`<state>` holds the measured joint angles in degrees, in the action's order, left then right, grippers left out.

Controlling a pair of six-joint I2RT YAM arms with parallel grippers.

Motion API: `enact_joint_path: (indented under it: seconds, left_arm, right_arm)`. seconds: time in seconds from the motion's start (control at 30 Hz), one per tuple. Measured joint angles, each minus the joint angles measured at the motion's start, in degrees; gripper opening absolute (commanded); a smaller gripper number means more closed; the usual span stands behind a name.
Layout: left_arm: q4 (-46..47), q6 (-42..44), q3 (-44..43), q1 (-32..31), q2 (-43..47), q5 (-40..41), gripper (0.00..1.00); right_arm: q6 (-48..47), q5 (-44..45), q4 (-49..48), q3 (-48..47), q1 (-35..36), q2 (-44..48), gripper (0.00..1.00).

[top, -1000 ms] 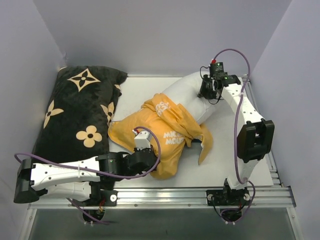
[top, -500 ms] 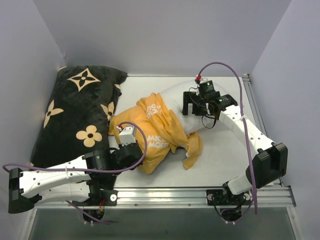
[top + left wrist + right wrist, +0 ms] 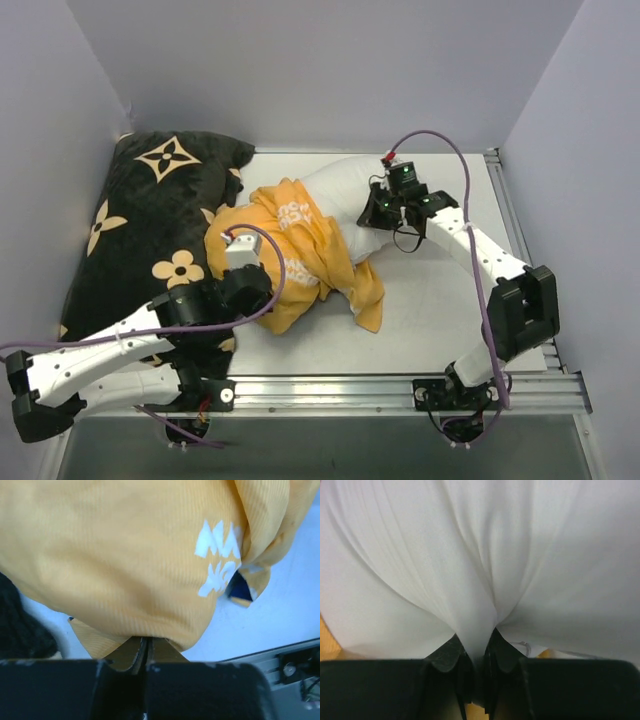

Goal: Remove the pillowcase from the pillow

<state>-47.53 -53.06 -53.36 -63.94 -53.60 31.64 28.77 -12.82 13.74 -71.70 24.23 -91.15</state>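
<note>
The orange-yellow pillowcase (image 3: 305,250) with white lettering lies bunched over the near end of the white pillow (image 3: 340,185) in the top view. My left gripper (image 3: 245,285) is shut on a fold of the pillowcase (image 3: 125,570), which fills the left wrist view; a bit of its blue face shows at a fold. My right gripper (image 3: 378,212) is shut on the pillow's bare far end, and white fabric (image 3: 485,555) is pinched between its jaws.
A large black cushion (image 3: 150,230) with beige flower motifs lies along the left side, touching the pillowcase. The metal rail (image 3: 400,385) runs along the table's near edge. Grey walls enclose the back and sides.
Both grippers have moved left, carrying the pillow and the pillowcase with them. The pillowcase now reaches the black cushion. The right arm has stretched out leftward.
</note>
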Motion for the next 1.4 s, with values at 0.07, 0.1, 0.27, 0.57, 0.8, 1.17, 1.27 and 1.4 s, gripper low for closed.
enact_joint_path:
  seconds: [0.07,0.1,0.27,0.57,0.8,1.17,1.27,1.4]
  left_arm:
    - [-0.02,2.95,-3.13,5.25,1.97,-0.70,0.00]
    - [0.09,4.37,-4.57,8.28,2.93,-1.11,0.00]
    - [0.61,11.28,-11.26,24.61,5.42,-2.29,0.00]
    - [-0.22,19.61,-23.80,47.39,1.31,-4.63,0.00]
    - [-0.72,22.10,-33.31,69.61,-5.33,-14.36,0.00]
    - [-1.55,22.88,-36.06,79.91,-10.99,-20.98,0.00]
    - [-1.33,23.61,-38.42,79.82,-11.80,-25.68,0.00]
    - [-0.07,25.90,-41.16,71.95,-14.25,-28.61,0.00]
  right_arm:
    - [0.74,-1.05,2.32,-2.27,-3.43,1.14,0.00]
    - [1.11,-2.01,4.04,-3.91,-5.57,1.84,0.00]
    - [1.64,-4.63,12.28,-12.66,-17.03,4.09,0.00]
    - [2.34,-6.58,22.84,-18.16,-20.37,5.75,0.00]
    - [2.80,-7.74,23.80,-18.32,-20.74,6.97,0.00]
    - [1.49,-4.33,26.14,-18.27,-21.79,8.90,0.00]
    - [0.17,-2.29,27.30,-18.25,-20.72,8.87,0.00]
    - [-2.27,3.72,27.19,-16.46,-14.05,8.81,0.00]
